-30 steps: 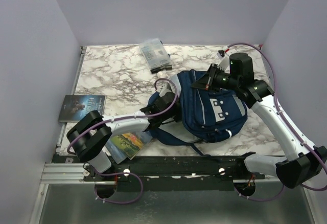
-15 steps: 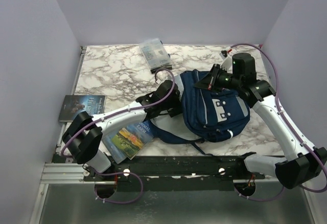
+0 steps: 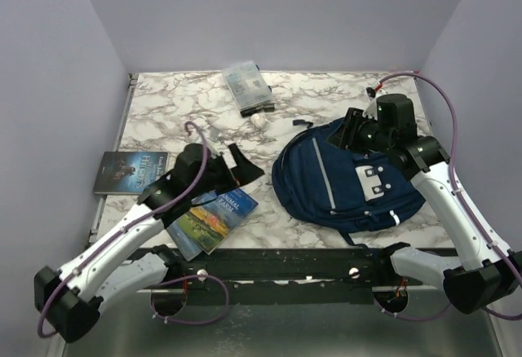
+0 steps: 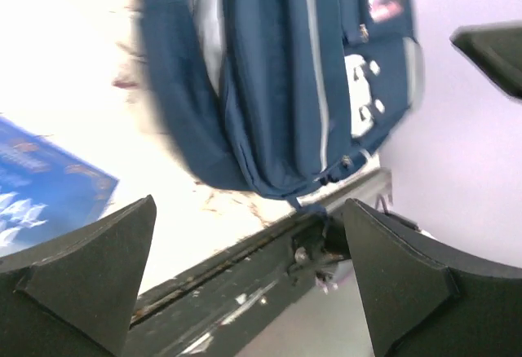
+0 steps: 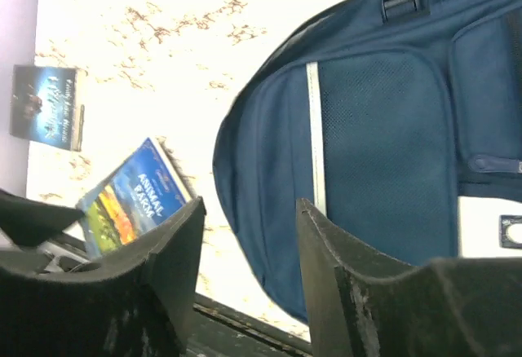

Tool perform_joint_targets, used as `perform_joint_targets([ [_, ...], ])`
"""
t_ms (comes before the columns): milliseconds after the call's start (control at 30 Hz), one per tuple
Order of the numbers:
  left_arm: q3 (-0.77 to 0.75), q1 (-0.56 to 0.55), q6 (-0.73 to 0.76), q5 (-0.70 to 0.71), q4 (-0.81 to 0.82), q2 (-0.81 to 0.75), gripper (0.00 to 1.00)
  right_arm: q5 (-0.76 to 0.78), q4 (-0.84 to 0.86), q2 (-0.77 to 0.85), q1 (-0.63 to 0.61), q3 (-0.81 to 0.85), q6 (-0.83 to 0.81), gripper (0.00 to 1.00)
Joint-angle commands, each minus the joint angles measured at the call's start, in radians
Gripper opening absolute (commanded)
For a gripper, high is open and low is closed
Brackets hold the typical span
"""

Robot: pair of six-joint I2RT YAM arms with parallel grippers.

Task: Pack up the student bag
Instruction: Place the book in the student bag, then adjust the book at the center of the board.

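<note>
The student bag (image 3: 342, 187) is a navy backpack lying flat on the marble table (image 3: 171, 112), right of centre, front pockets up. It also fills the top of the left wrist view (image 4: 277, 88) and the right of the right wrist view (image 5: 383, 145). My left gripper (image 3: 243, 165) hovers left of the bag above the blue book. Its jaws (image 4: 249, 243) stand wide open and empty. My right gripper (image 3: 344, 134) hangs over the bag's far top edge, open (image 5: 249, 226), with nothing between its fingers.
A blue "Animal Farm" book (image 3: 214, 214) lies at the table's near edge, and a dark book (image 3: 130, 171) lies at the left edge. A clear pouch (image 3: 247, 86) sits at the back, with a small white item (image 3: 259, 118) in front of it.
My right gripper has opened and let go of the bag, which has dropped flat and shifted right. My left arm has pulled back to the left, away from the bag, opening wider.
</note>
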State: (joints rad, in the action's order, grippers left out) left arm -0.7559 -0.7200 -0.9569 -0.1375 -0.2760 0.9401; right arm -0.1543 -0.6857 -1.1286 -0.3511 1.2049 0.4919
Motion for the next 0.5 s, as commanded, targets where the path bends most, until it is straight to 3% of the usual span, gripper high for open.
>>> perform_joint_targets([
  [0,0.018,0.246,0.027,0.129,-0.397,-0.184,0.99,-0.002,0.009,0.007,0.006,-0.025,-0.086,0.56],
  [133,0.11,0.655,-0.016,0.139,-0.422,-0.362,0.99,-0.063,0.036,-0.003,0.005,-0.011,-0.107,0.66],
  [233,0.185,0.936,-0.074,0.152,-0.411,-0.412,0.99,-0.106,0.041,-0.02,0.004,0.02,-0.111,0.68],
  [333,0.239,1.191,-0.089,0.139,-0.347,-0.388,0.99,-0.149,0.037,-0.034,0.003,0.043,-0.109,0.68],
  [467,0.298,1.395,-0.125,0.087,-0.196,-0.258,0.98,-0.185,0.052,-0.028,0.003,0.037,-0.096,0.68],
])
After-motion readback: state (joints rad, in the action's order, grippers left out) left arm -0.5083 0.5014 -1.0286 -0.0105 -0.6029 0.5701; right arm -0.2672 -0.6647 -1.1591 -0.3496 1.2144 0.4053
